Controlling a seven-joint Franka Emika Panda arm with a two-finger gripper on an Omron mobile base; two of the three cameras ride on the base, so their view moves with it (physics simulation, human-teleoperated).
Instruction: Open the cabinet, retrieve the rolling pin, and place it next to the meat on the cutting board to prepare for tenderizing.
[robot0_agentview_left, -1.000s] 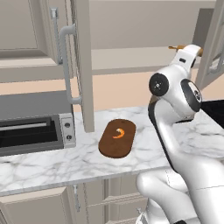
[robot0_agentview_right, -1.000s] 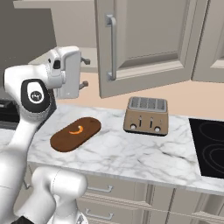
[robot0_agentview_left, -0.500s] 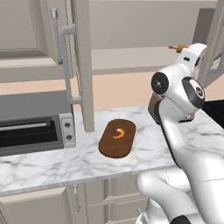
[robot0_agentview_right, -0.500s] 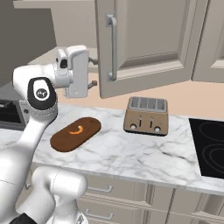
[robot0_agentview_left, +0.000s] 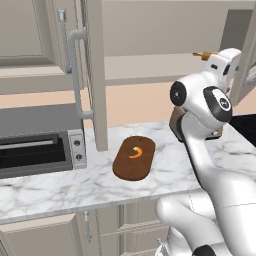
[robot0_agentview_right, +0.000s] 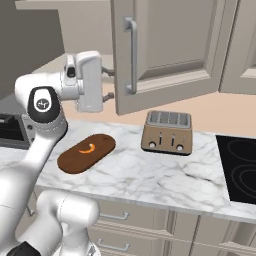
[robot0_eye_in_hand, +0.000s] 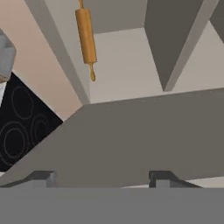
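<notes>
The cabinet stands with both doors swung open. The rolling pin lies on the cabinet floor inside, and its tip shows beside my hand. My gripper is raised at cabinet height in front of the opening, open and holding nothing. The rolling pin lies off to the side of its fingertips. Down on the counter is the dark oval cutting board, with the small orange meat on it. The same cutting board and meat sit below my hand.
The left door juts out edge-on with its bar handle. The right door's handle hangs close to my hand. A toaster stands right of the board, a black stove beyond it, a toaster oven at left.
My hand has moved a little to the right at about the same height. Board, meat and rolling pin have not moved.
</notes>
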